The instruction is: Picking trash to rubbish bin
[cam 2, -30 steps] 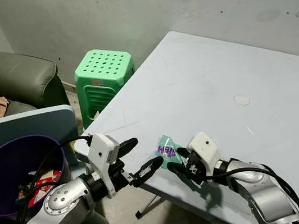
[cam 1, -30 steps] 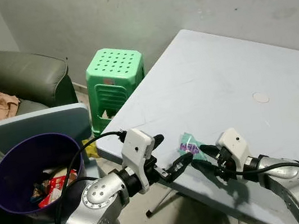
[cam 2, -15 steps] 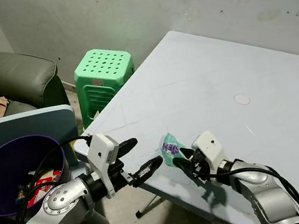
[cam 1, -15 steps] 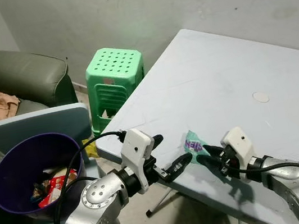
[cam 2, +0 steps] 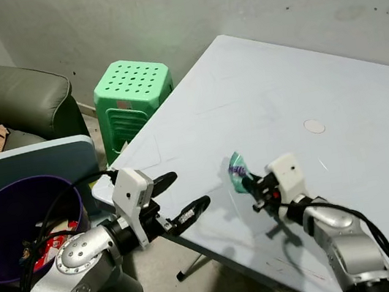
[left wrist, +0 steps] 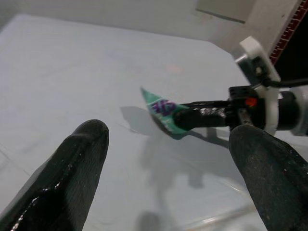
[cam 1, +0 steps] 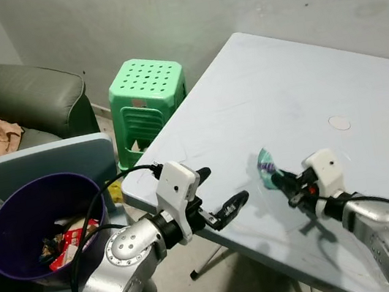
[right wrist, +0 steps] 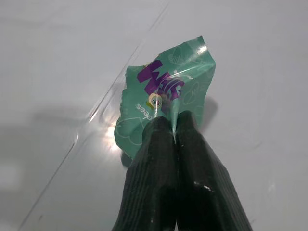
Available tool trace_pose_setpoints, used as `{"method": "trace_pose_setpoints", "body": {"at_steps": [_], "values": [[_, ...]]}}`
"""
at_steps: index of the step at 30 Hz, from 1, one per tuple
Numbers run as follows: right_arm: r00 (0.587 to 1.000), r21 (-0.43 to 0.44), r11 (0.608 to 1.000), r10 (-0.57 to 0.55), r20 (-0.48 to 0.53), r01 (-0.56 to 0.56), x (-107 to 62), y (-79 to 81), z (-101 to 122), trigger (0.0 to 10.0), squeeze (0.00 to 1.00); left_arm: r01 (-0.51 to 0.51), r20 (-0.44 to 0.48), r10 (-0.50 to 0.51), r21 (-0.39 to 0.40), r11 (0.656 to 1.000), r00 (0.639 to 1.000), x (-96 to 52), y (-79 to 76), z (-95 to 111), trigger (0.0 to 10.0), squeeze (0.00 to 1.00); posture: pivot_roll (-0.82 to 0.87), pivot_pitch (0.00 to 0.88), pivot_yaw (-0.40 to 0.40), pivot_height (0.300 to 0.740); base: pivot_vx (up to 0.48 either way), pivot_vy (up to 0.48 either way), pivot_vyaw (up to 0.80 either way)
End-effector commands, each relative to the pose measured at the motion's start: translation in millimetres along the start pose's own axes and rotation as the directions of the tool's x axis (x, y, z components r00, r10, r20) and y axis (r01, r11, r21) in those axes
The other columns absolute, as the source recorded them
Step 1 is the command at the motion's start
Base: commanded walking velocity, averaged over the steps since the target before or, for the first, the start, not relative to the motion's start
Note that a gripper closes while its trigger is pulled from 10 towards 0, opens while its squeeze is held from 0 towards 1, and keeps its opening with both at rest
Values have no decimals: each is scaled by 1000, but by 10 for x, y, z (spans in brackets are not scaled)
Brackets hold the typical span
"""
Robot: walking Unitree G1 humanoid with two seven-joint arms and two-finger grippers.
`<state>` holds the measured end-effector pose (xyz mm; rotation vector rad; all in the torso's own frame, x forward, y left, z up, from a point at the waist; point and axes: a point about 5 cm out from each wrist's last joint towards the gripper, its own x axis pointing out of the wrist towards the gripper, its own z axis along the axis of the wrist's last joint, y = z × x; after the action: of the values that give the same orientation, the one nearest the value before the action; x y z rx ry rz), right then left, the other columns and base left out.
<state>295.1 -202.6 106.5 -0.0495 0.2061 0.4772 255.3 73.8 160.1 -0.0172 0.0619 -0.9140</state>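
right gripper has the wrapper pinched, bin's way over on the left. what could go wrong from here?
1. The right gripper pinches the green wrapper by one thin edge only; it may slip out in transit.
2. The purple bin sits on the robot's far left, beyond the open left gripper, so the carry may cross that arm and clip it.
3. A drop near the table edge likely lands on the floor.

home, sofa (cam 1: 19,88), plastic stool (cam 1: 146,98), table (cam 1: 304,91)

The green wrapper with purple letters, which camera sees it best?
The right wrist view: the green wrapper is large there, its purple print clear, pinched in the right gripper's shut jaws. The left wrist view shows it smaller, held above the table. Both eye views show only a tiny green scrap.
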Motion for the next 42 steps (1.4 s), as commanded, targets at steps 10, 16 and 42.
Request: {"method": "trace_pose_setpoints", "body": {"at_steps": [10, 16, 42], "values": [[992, 24, 999, -41, 120, 38, 23, -113, 170, 0, 0, -29, 37, 27, 56, 998, 999, 11, 184, 93, 10000, 0, 4, 74, -95, 740, 0, 0, 0], [981, -8, 998, 65, 185, -65, 19, -61, 275, 10000, 0, 3, 72, -5, 26, 1000, 997, -4, 240, 153, 10000, 0, 5, 55, -94, 740, 0, 0, 0], [872, -128, 944, 329, 364, -303, -94, 372, 627, 10000, 0, 76, 163, -52, -147, 986, 985, 84, 253, 357, 10000, 0, 1, 22, -92, 740, 0, 0, 0]]}}
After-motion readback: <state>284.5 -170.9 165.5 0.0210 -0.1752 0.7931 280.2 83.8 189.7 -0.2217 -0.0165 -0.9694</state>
